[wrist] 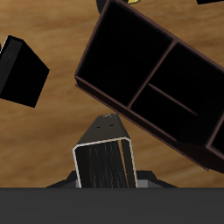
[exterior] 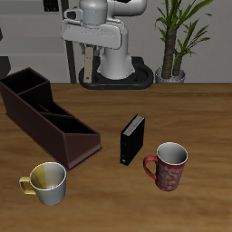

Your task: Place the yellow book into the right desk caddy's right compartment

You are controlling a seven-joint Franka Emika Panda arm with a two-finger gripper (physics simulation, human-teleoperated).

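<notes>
The yellow book [wrist: 107, 153], pinched by the gripper [exterior: 87, 56], hangs above the right desk caddy [wrist: 153, 83].

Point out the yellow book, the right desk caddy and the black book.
yellow book [wrist: 105, 162], wrist view, greyish end edge.
right desk caddy [exterior: 36, 122], exterior view, long outer side wall.
black book [exterior: 132, 140], exterior view, upright spine.
</notes>
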